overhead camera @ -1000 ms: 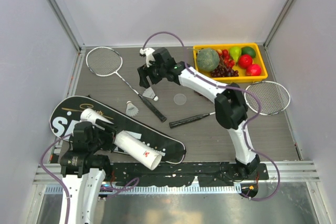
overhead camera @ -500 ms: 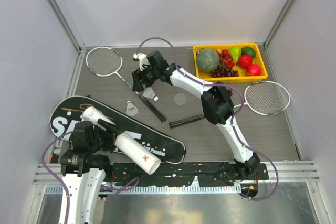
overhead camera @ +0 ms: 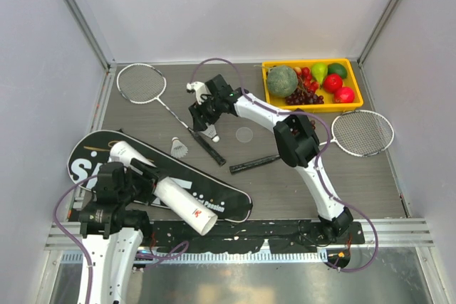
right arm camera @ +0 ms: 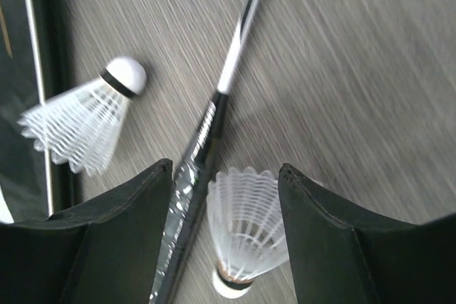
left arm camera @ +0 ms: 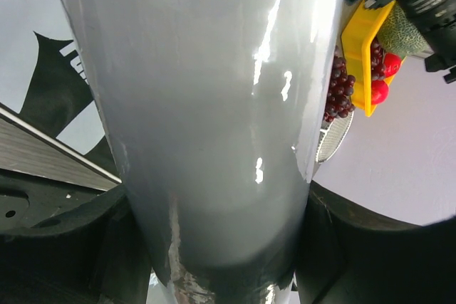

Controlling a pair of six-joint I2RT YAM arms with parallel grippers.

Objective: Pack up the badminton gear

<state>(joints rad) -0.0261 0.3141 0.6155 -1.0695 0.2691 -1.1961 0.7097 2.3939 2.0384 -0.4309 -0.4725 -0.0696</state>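
Here, tube (overhead camera: 182,204) slants near-right (in left tool (overhead camera: 142,176)).

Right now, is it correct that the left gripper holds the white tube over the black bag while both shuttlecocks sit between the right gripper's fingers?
Not quite: only one shuttlecock sits between the right gripper's fingers; the other shuttlecock lies off to one side, as the right wrist view shows. The left gripper does hold the white tube over the black bag.
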